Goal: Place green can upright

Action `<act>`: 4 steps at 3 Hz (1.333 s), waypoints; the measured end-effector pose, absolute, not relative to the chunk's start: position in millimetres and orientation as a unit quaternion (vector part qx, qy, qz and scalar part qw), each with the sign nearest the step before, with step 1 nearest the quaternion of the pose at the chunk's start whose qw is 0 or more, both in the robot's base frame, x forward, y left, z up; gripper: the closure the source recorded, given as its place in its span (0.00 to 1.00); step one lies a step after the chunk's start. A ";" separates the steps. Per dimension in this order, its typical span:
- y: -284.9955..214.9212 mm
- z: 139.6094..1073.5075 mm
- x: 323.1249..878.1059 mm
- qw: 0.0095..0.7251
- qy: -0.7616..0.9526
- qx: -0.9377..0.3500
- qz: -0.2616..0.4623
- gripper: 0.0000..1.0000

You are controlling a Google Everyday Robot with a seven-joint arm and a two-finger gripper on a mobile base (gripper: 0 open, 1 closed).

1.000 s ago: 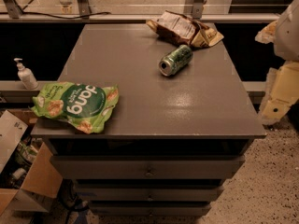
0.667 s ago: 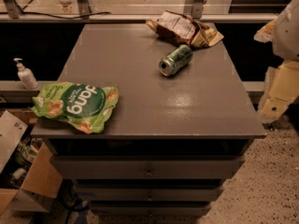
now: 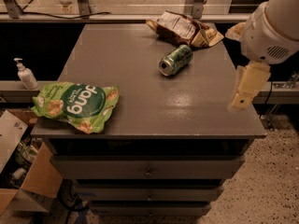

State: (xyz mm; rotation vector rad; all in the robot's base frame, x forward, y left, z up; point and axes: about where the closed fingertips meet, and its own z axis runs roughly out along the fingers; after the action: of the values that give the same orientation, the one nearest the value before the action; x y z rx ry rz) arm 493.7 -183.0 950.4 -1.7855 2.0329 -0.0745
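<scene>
The green can [image 3: 175, 59] lies on its side on the grey table top [image 3: 140, 92], toward the back right, with its silver top facing the front left. My gripper [image 3: 243, 93] hangs from the white arm [image 3: 273, 24] over the table's right edge. It is to the right of the can and a little nearer the front, clear of the can and holding nothing.
A bright green snack bag [image 3: 77, 105] lies at the table's front left corner. A brown crumpled snack bag [image 3: 184, 28] lies at the back, just behind the can. A sanitizer bottle [image 3: 25, 73] stands on a ledge to the left. Cardboard boxes [image 3: 28, 181] sit on the floor at left.
My arm and gripper have moved left, from beside the table to over its right edge. The can and the bags have not moved.
</scene>
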 end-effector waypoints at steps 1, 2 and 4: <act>-183.0 950.4 493.7 0.216 0.733 -0.644 -0.027 0.00; -179.0 951.4 496.9 0.222 0.715 -0.662 -0.037 0.00; -169.8 949.7 525.4 0.234 0.663 -0.707 -0.071 0.00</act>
State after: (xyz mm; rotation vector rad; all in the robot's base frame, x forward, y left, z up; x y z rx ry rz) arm 525.4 -169.8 949.7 -1.9416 1.8199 -0.1951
